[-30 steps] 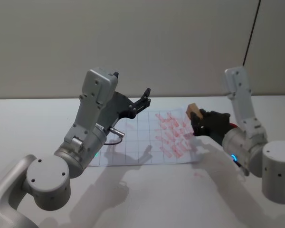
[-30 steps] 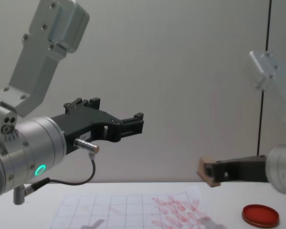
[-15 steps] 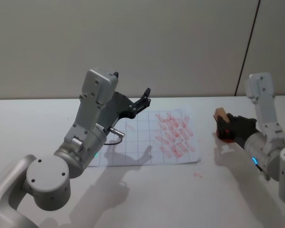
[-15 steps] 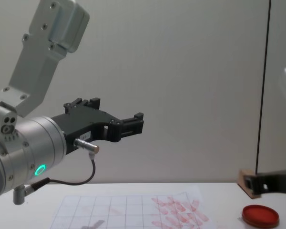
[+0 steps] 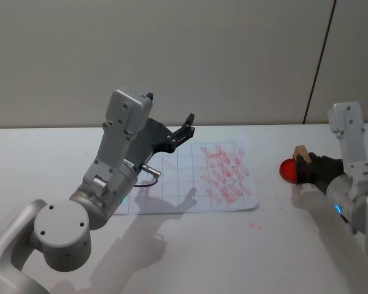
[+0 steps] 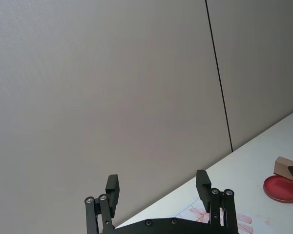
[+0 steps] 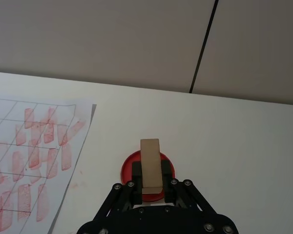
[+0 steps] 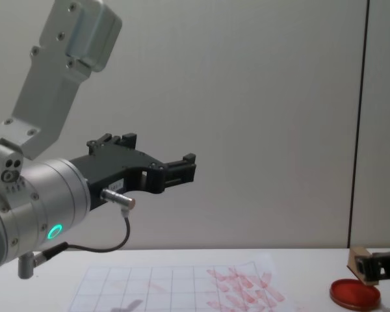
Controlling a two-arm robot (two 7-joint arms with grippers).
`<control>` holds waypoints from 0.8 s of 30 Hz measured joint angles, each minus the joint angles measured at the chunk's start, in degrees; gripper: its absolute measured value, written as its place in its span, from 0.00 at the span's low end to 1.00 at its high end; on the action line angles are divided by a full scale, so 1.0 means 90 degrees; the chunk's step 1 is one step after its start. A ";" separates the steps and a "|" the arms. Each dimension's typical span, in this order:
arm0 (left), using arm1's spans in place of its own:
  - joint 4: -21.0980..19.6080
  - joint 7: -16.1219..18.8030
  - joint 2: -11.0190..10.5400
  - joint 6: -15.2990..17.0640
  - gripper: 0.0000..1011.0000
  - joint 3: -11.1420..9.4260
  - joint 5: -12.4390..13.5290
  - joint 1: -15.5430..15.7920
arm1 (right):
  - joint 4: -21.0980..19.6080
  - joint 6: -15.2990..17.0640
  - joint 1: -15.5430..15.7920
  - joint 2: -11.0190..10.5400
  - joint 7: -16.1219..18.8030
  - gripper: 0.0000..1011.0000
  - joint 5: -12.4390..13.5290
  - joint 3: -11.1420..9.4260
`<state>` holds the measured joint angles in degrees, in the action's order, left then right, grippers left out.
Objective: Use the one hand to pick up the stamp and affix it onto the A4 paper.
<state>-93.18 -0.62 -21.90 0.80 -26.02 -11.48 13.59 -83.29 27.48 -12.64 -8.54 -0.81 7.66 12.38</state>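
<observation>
Because the wooden stamp [image 7: 150,163] needs ink, the right gripper [image 7: 151,187] clamps it above the red ink pad [image 5: 288,169] near the table's right edge, clear of the A4 paper [image 5: 172,184]; the left gripper [image 6: 158,187] hangs parked, jaws wide.

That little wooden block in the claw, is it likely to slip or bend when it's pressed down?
The stamp looks like solid wood, so probably stiff and light. The right claw is shut on its flat sides, so slipping seems unlikely. Being tall and narrow above the ink pad, it might tip if released upright.

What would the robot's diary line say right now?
right gripper: shut on tan wooden stamp | over round red ink pad | left gripper: open, raised | gridded white paper: flat
</observation>
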 joint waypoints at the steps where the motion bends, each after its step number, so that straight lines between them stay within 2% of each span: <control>1: 0.0000 0.0000 0.0000 0.0000 0.99 0.0000 0.0000 0.0000 | 0.0048 -0.0017 -0.0022 0.0005 0.0001 0.21 -0.0001 -0.0005; 15: 0.0000 0.0000 0.0000 0.0000 0.99 0.0000 0.0000 0.0000 | 0.0647 -0.0237 -0.0313 0.0107 0.0098 0.23 -0.0035 -0.0038; 20: 0.0000 0.0000 0.0000 0.0000 0.99 0.0000 0.0000 0.0000 | 0.0800 -0.0287 -0.0383 0.0133 0.0129 0.38 -0.0050 -0.0045; 21: 0.0000 0.0000 0.0000 0.0000 0.99 0.0000 0.0000 0.0000 | 0.0823 -0.0298 -0.0394 0.0137 0.0136 0.44 -0.0053 -0.0046; 22: 0.0000 0.0000 0.0000 0.0000 0.99 0.0000 0.0000 0.0000 | 0.0856 -0.0321 -0.0410 0.0143 0.0147 0.44 -0.0058 -0.0047; 24: 0.0000 0.0000 0.0000 0.0000 0.99 0.0000 0.0000 0.0000 | 0.0883 -0.0349 -0.0422 0.0146 0.0157 0.51 -0.0065 -0.0049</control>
<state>-93.18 -0.62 -21.89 0.80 -26.03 -11.48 13.58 -75.34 24.33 -16.44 -7.22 0.61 7.08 11.93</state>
